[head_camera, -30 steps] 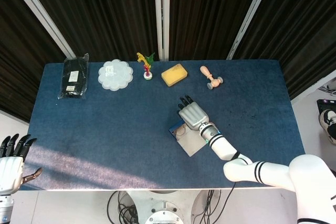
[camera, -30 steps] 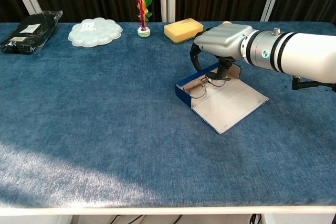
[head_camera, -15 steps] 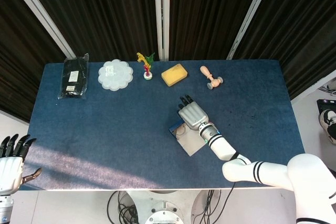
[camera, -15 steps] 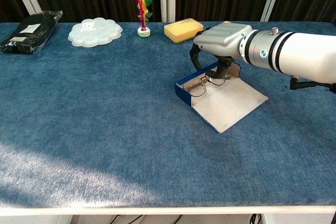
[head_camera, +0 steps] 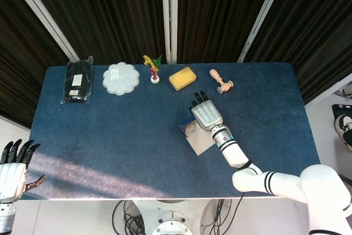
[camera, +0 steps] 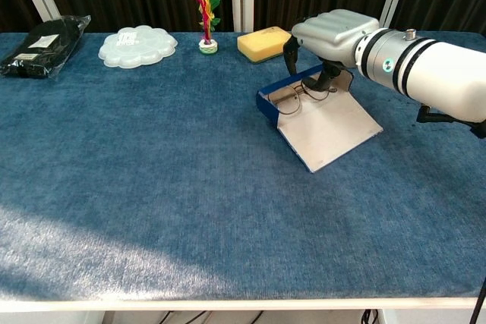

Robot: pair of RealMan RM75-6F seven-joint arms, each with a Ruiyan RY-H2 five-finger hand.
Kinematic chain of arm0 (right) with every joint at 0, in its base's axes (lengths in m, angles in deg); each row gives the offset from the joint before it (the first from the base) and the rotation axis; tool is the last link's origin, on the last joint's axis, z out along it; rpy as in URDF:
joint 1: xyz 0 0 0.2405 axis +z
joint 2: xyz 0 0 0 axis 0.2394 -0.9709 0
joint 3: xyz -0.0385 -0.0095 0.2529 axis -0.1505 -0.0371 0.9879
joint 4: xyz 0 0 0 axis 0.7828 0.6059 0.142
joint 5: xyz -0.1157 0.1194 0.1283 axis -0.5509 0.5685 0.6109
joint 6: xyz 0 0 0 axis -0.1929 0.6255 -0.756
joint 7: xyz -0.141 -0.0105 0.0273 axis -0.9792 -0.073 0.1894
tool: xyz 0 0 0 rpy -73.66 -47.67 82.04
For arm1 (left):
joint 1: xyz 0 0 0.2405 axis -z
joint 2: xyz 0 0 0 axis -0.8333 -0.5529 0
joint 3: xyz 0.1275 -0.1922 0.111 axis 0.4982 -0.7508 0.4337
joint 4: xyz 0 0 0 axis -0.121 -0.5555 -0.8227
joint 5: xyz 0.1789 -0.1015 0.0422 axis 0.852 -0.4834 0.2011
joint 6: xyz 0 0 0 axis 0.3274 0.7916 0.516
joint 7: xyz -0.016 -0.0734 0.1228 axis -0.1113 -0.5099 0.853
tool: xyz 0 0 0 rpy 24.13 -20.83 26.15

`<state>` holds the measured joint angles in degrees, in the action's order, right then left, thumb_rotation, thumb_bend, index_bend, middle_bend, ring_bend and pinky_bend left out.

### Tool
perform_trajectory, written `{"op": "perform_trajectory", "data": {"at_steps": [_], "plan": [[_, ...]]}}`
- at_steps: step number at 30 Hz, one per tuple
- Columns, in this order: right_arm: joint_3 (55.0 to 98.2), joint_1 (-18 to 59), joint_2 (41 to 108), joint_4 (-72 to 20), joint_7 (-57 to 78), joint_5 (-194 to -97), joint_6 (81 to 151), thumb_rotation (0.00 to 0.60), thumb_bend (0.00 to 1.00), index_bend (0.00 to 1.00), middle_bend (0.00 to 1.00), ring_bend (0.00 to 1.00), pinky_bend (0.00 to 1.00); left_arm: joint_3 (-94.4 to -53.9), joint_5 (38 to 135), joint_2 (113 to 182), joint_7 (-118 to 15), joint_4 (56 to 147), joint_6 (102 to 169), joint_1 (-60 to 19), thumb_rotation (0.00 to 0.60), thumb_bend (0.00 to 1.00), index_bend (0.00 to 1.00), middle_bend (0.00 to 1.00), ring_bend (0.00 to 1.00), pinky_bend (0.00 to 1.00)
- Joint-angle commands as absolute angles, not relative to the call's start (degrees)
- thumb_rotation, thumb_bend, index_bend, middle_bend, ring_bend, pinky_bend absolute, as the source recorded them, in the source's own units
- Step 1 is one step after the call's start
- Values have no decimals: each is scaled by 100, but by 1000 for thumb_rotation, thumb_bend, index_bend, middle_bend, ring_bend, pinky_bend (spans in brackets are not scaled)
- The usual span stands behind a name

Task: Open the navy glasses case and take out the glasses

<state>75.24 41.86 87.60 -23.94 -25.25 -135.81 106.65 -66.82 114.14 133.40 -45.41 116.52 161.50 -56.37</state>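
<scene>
The navy glasses case (camera: 267, 105) lies open at mid-table, its pale lid flap (camera: 330, 123) spread toward the front. The thin-framed glasses (camera: 289, 99) sit in the navy tray. My right hand (camera: 334, 32) hovers over the far end of the case, fingers curled down and pinching its far wall. From the head view the right hand (head_camera: 206, 115) covers the far part of the case (head_camera: 199, 142), with the glasses (head_camera: 190, 127) showing at its left. My left hand (head_camera: 11, 171) hangs off the table's front-left corner, fingers spread, holding nothing.
Along the far edge stand a black packet (head_camera: 77, 81), a white scalloped dish (head_camera: 121, 78), a feather shuttlecock (head_camera: 153, 70), a yellow sponge (head_camera: 182, 77) and a wooden stamp (head_camera: 221, 81). The sponge (camera: 265, 42) is just behind the right hand.
My right hand has risen and moved toward the far edge, and the glasses and case have shifted with it. The left hand has stayed put.
</scene>
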Motion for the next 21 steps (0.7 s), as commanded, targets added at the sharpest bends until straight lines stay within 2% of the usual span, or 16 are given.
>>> {"op": "perform_trajectory", "data": {"at_steps": [1,11,21], "plan": [[7700,4097,9135,-1985,-2455,-13743,11073,600,397,653,279,0,0,-6684,11417,13343,-4534,11654,16123,-5618,600,0,178,107,0,0],[7822,4112,10157,-629,-2436,-14454,11866,600,414,679,279,5,0,-6677,11386,13343,-4542,11660,16093,-5610,600,0,168,100,0,0],[7955,4065,10489,-214,-2530,-14607,11724,600,420,685,278,6,0,-6674,11378,13354,-4591,11625,16065,-5594,600,0,167,100,0,0]]}}
